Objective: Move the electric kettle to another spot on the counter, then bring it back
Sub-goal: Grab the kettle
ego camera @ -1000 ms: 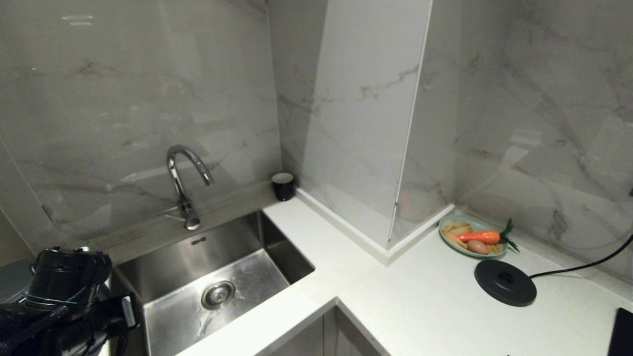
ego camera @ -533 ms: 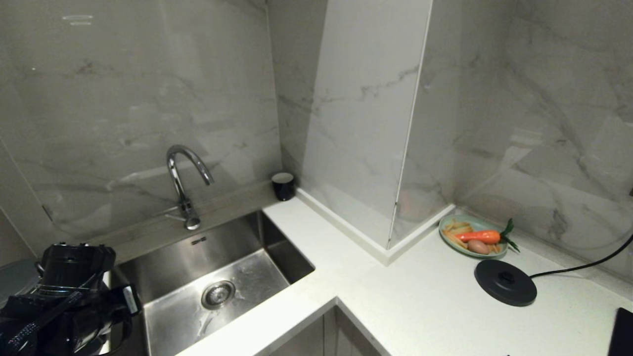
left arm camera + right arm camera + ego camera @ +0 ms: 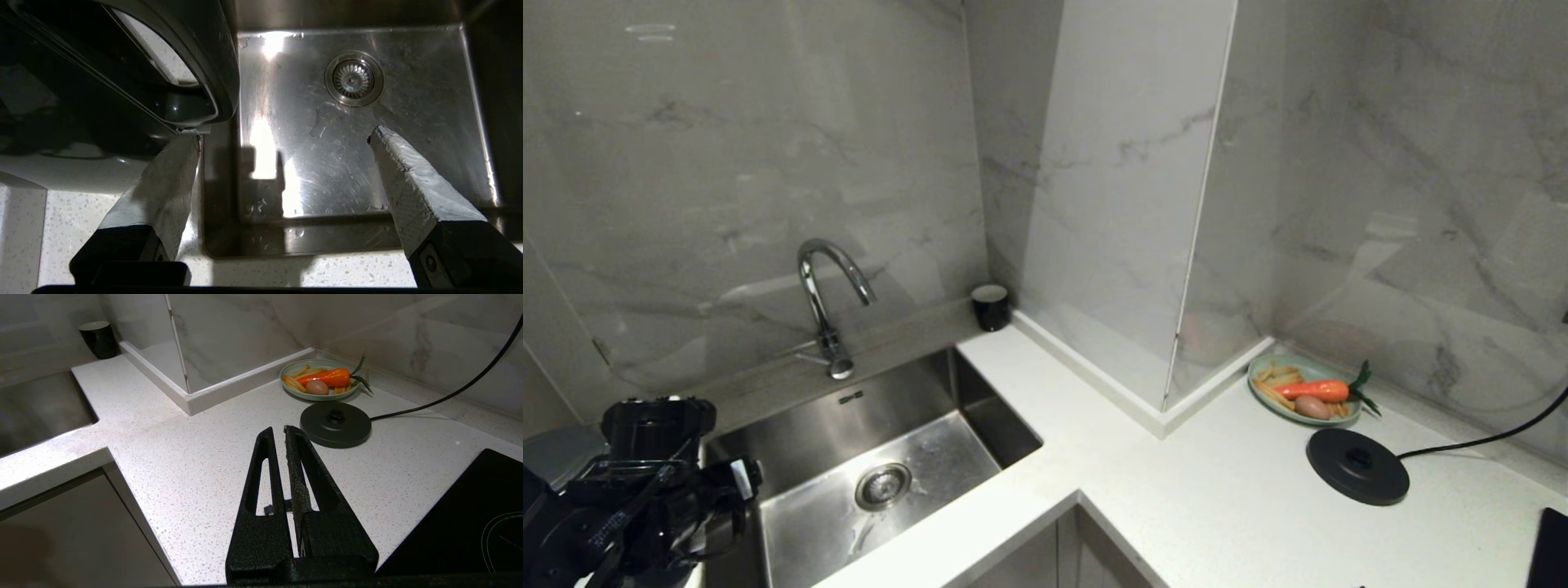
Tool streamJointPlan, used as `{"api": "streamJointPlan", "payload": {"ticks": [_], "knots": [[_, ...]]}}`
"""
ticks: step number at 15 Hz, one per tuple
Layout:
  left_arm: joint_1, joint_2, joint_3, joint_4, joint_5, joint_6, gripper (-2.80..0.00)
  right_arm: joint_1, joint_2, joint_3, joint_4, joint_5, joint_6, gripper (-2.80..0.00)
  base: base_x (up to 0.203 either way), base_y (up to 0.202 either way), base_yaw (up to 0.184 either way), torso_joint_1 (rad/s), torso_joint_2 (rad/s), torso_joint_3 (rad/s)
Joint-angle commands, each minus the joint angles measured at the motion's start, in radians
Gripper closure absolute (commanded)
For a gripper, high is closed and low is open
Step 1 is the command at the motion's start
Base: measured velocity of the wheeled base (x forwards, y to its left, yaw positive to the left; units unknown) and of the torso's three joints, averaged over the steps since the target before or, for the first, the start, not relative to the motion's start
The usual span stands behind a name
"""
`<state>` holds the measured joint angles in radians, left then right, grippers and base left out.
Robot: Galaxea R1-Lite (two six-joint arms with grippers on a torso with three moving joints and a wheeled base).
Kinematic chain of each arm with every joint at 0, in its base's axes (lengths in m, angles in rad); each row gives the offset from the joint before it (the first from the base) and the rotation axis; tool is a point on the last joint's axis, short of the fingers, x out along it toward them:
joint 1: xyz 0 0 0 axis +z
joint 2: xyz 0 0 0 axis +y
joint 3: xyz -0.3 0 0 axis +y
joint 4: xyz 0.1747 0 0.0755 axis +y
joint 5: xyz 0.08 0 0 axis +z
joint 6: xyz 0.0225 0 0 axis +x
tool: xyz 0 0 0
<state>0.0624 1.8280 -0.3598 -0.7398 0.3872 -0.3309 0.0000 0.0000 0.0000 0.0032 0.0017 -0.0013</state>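
Left wrist view: the left gripper (image 3: 284, 136) hangs with its grey fingers spread wide and nothing between them, one fingertip just beside the big loop handle of the glossy black electric kettle (image 3: 122, 77) — which stands on the white speckled counter (image 3: 65, 228) by the steel sink's (image 3: 327, 143) left rim. The outward leg has yet to start; it calls for closing on the handle and carrying the kettle toward the right end — the right gripper (image 3: 284, 430) rests pressed together.

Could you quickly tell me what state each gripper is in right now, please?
Left gripper: open, holding nothing, beside the electric kettle at the sink's edge.
Right gripper: shut, empty, over the counter.
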Motion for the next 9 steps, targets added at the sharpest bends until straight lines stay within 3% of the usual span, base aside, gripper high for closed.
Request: {"api": "streamJointPlan", "payload": {"ticks": [1, 6, 9], "knots": [[0.015, 0.035, -0.01, -0.007, 0.001, 0.002, -2.8, 0.0, 0.0, 0.0, 0.0, 0.0, 0.0, 0.0, 0.0, 0.0, 0.0, 0.0, 0.0, 0.0], [0.051, 0.068, -0.054, -0.022, -0.004, 0.017, -2.8, 0.0, 0.0, 0.0, 0.0, 0.0, 0.0, 0.0, 0.0, 0.0, 0.0, 0.0, 0.0, 0.0], [0.058, 0.117, -0.05, -0.132, -0.008, 0.044, -2.8, 0.0, 0.0, 0.0, 0.0, 0.0, 0.0, 0.0, 0.0, 0.0, 0.0, 0.0, 0.0, 0.0]]}}
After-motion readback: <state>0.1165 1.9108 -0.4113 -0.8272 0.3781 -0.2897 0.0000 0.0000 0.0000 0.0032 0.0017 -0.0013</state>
